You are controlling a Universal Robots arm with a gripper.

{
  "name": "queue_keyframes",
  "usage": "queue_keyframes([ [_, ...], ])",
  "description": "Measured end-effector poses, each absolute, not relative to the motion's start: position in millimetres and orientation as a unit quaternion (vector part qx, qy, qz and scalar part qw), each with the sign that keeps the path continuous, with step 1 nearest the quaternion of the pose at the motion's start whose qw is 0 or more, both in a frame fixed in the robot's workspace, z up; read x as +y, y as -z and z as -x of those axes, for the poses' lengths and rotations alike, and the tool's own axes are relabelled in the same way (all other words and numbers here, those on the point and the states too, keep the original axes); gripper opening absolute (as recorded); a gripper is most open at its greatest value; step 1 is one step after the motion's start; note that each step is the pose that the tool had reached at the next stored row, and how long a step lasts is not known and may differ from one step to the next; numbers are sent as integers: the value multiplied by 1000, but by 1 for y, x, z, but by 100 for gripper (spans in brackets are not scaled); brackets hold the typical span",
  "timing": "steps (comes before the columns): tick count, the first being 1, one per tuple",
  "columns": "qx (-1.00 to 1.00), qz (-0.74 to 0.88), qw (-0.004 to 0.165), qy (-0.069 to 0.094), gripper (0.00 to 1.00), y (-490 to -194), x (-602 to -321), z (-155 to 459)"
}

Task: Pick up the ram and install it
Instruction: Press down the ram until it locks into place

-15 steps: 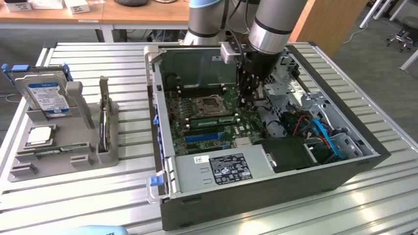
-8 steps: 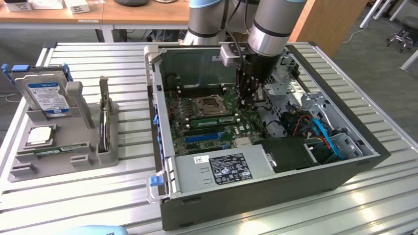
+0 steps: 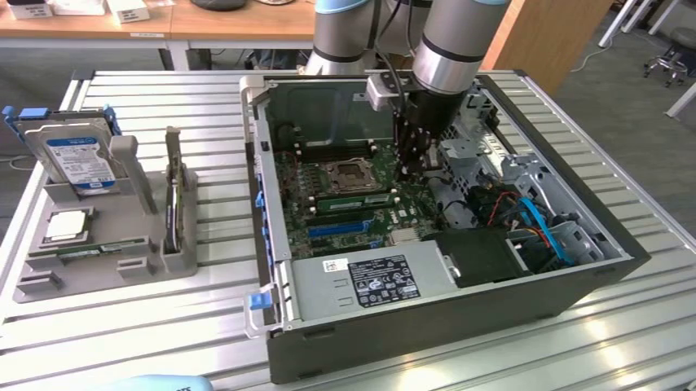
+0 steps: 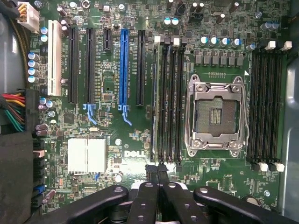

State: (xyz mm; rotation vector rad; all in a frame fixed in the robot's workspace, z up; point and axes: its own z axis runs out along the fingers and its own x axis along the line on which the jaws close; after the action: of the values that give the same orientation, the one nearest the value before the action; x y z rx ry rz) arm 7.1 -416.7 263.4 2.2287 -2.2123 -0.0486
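Observation:
A thin green ram stick [image 3: 354, 198] stands on edge in a slot beside the empty processor socket [image 4: 216, 114] on the motherboard. The wrist view shows this ram [image 4: 153, 102] edge-on, as a narrow line along the outermost of several black slots. My gripper [image 4: 156, 171] is shut, its black fingertips pressed together with nothing visible between them, directly over one end of that slot. In the exterior view the gripper [image 3: 410, 173] reaches down into the open computer case [image 3: 272, 244], just to the exterior view's right of the socket.
A grey parts tray [image 3: 44, 285] lies at the exterior view's left of the case. It holds an upright silver hard drive [image 3: 77, 159], a square processor chip [image 3: 68, 226] and another green stick [image 3: 103, 248] standing on edge. Cables and a drive cage crowd the case's right side.

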Motion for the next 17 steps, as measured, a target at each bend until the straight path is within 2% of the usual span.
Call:
queue_keyframes([
  [17,-704,-710,0,15,10,-248,-417,-7],
])
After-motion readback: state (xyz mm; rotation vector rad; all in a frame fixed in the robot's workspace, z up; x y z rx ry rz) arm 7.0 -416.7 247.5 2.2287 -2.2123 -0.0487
